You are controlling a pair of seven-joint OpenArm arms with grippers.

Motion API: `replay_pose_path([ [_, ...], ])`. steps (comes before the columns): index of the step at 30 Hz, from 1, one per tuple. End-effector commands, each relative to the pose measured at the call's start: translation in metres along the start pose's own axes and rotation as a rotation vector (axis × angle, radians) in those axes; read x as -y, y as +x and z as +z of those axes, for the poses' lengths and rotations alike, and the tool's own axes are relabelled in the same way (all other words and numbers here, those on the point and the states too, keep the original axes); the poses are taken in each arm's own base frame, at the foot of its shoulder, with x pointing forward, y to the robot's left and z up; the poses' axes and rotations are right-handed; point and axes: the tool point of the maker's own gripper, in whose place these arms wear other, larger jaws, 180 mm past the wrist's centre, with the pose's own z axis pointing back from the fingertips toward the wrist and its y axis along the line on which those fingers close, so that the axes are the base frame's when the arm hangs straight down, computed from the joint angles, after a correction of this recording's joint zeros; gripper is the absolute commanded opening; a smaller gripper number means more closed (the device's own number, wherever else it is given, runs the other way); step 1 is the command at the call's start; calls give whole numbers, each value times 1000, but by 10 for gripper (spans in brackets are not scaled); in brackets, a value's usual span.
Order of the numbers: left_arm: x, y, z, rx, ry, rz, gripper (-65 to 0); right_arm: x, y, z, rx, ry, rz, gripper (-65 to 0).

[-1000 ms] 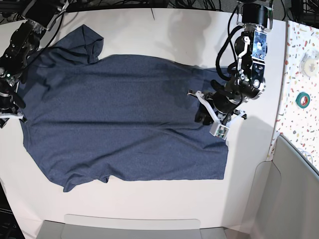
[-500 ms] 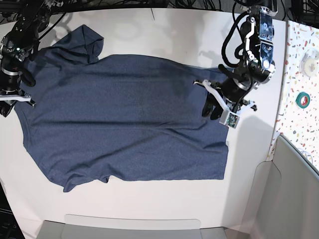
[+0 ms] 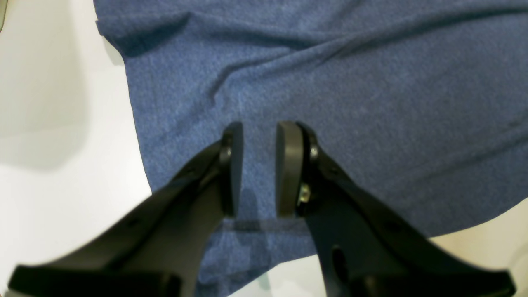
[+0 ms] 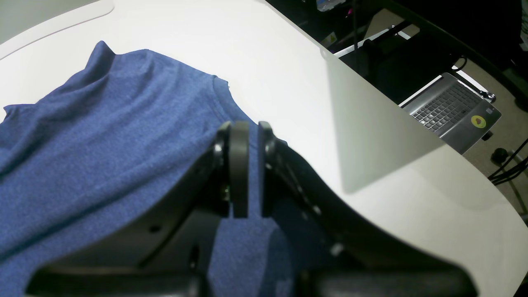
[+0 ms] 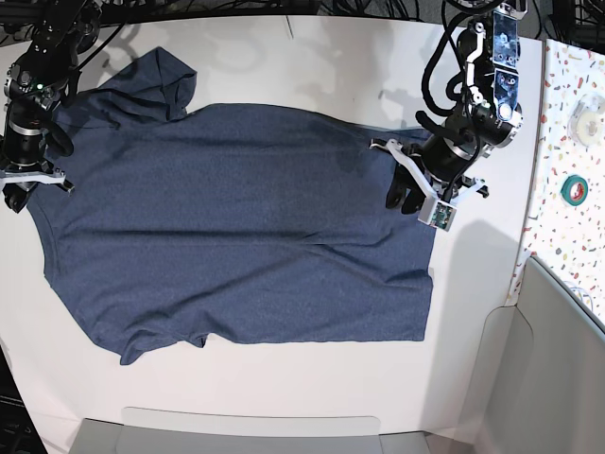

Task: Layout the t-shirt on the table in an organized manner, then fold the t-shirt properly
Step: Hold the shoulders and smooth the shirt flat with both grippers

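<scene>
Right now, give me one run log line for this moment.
phase: layout | t-shirt: spread on table | left tool: open above hem | right tool: shut, empty, above collar end

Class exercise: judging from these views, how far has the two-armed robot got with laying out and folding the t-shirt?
Done: the t-shirt lies spread nearly flat on the table, one sleeve still bunched. In hand: the right gripper hovers at the collar end, jaws nearly shut, holding nothing; the left gripper hovers over the hem end, jaws apart, holding nothing. Left: smoothing the wrinkles, and every fold; none is visible yet.
</scene>
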Motion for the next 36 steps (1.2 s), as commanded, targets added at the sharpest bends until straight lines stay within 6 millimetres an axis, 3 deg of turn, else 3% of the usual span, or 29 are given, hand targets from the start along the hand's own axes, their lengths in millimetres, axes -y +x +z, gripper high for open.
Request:
replay_pose_path([
  [1,-2,14,3,47,4,-12,-511,1,17,1,59,-1,10,-603],
  [36,0,2,5,25,4,4,-511,6,-5,6,2,-10,26,-603],
])
